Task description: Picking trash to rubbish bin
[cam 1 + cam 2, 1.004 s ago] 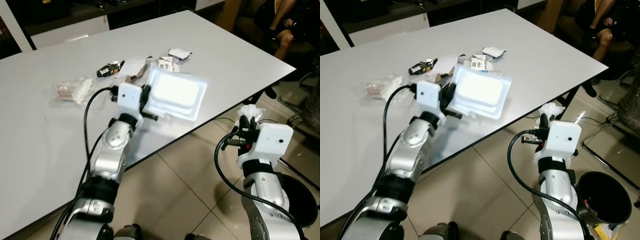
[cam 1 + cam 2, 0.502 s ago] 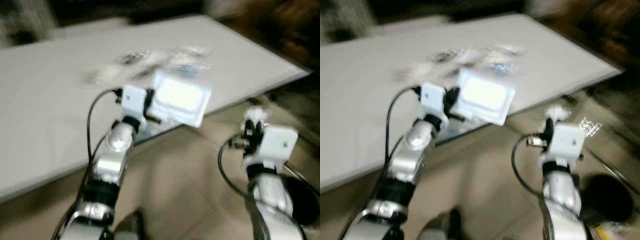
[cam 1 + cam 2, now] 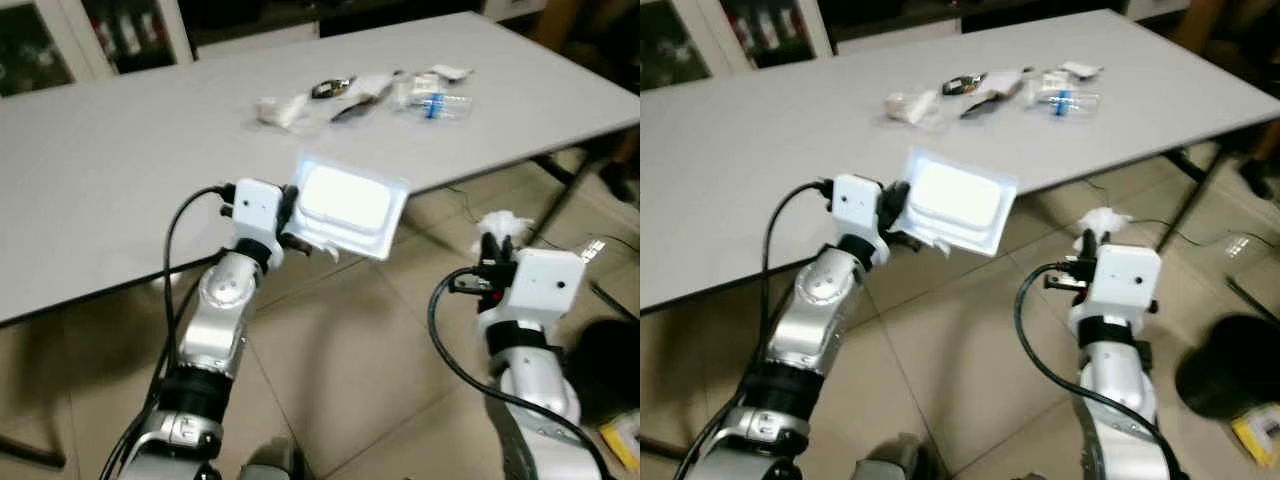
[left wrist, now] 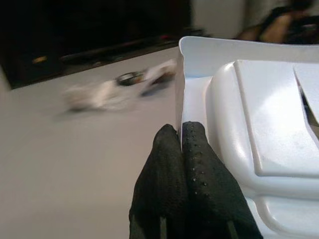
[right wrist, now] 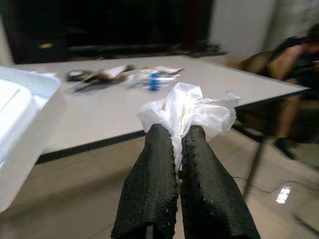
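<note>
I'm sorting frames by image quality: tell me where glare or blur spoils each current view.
Left eye view: the white tray in the left gripper is overexposed. Right eye view: the litter on the table is soft. Left wrist view: the background is smeared, the fingers sharp. Right wrist view: the crumpled tissue in the right gripper is clear, the room dim.

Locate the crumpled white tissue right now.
The crumpled white tissue is pinched in the right gripper, held over the floor beside the table, right of the white plastic tray.
</note>
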`<state>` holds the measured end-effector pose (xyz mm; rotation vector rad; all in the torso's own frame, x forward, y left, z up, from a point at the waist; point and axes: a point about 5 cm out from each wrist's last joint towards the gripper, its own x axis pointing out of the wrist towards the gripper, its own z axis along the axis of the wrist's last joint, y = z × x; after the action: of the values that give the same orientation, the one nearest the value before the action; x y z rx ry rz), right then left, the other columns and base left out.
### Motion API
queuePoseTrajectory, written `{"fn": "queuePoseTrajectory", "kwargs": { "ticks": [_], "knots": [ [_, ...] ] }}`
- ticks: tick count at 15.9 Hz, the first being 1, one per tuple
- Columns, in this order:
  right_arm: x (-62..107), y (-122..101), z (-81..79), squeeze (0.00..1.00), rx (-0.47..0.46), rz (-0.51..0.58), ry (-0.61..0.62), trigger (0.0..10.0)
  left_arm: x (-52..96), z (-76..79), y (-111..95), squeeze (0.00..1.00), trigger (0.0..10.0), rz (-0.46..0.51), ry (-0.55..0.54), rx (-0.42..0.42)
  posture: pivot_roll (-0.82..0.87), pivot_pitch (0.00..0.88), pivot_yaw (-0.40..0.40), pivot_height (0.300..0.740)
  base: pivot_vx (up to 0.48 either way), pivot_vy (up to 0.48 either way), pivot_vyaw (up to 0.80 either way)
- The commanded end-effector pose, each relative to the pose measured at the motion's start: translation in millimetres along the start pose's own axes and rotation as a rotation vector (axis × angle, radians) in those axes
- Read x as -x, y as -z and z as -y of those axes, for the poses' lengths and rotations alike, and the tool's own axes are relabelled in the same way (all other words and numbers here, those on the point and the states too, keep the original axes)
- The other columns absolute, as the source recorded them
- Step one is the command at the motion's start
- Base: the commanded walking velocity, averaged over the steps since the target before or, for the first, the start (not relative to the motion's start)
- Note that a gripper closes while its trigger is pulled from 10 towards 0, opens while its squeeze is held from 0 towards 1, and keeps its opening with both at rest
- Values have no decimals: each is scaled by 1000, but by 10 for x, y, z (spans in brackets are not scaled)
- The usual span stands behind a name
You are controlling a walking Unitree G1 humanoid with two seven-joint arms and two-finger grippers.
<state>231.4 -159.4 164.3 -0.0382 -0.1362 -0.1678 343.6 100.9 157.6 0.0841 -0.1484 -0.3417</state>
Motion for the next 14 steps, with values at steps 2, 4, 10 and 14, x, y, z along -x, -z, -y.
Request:
{"fn": "queuePoseTrajectory", "kwargs": {
  "ticks": [2, 4, 10, 14],
  "knots": [
    [16, -18, 4, 0, -3, 5, 12, 10000, -10, 16, -35, 0, 0, 6, 17, -12, 52, 102, 17, 740, 0, 0, 0],
    [17, -16, 11, 0, -1, 5, 16, 10000, -9, 22, -29, 0, 0, 3, 23, -14, 52, 102, 17, 740, 0, 0, 0],
    [4, -8, 24, 0, 3, 4, 26, 10000, -8, 51, 12, 0, 1294, -10, 36, -25, 50, 100, 20, 740, -44, 0, 0],
    [-6, 15, 48, 0, 6, -5, 47, 10000, 50, 92, 105, 0, 745, -41, 87, -33, 54, 103, 27, 740, 0, 0, -159]
  ]
}}
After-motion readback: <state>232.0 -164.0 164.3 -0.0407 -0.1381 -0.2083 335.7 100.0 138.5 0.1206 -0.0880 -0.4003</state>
